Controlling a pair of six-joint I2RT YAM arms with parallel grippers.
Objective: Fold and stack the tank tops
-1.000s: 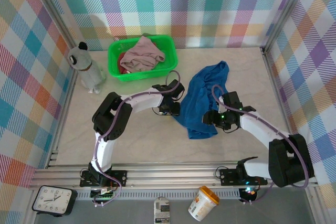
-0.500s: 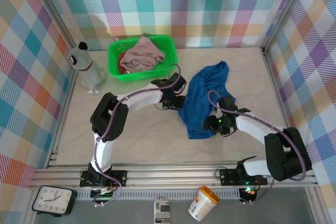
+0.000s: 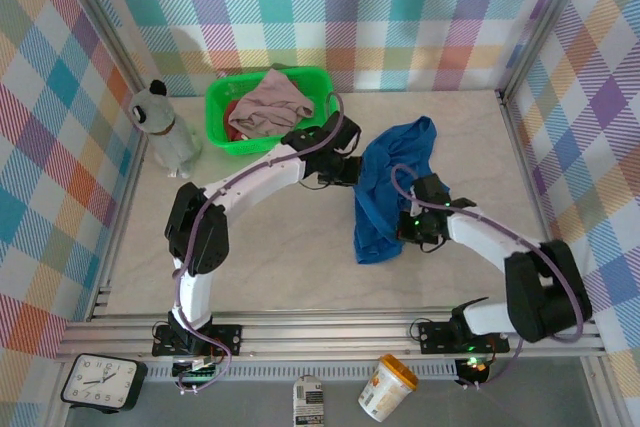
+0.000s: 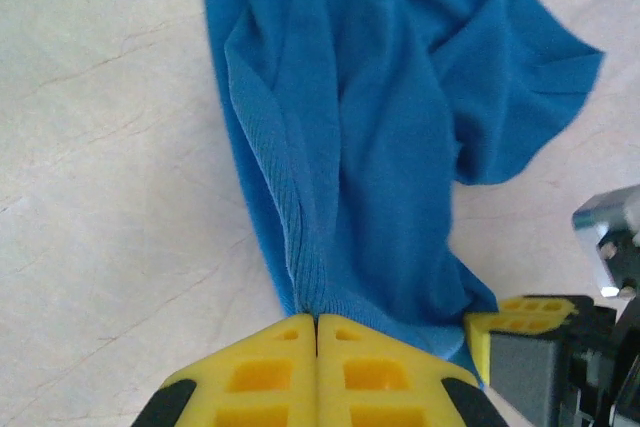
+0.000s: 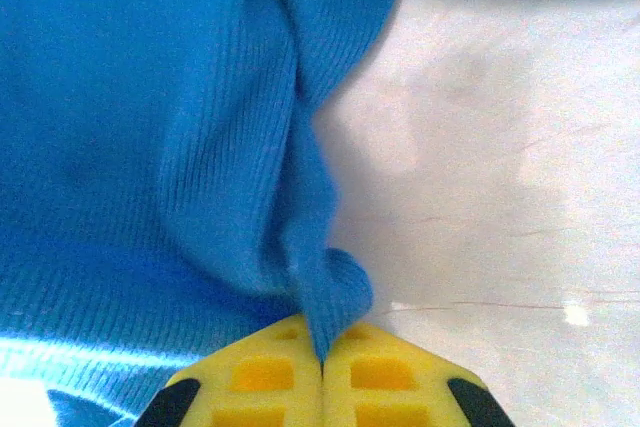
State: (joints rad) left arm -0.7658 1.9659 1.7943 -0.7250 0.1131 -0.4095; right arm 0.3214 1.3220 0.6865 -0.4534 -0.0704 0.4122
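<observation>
Locate the blue tank top (image 3: 388, 182) crumpled on the table (image 3: 280, 247), right of the green basket (image 3: 218, 117), long axis running nearward from basket level. Note left jaws pinching its basket-side edge, right jaws pinching a fold near the end farthest from the basket; draw apart along that axis to flatten

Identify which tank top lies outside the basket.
The royal blue tank top: it lies crumpled on the table, pinched by the left gripper and right gripper, while the mauve-pink top and dark red top sit in the green basket.
</observation>
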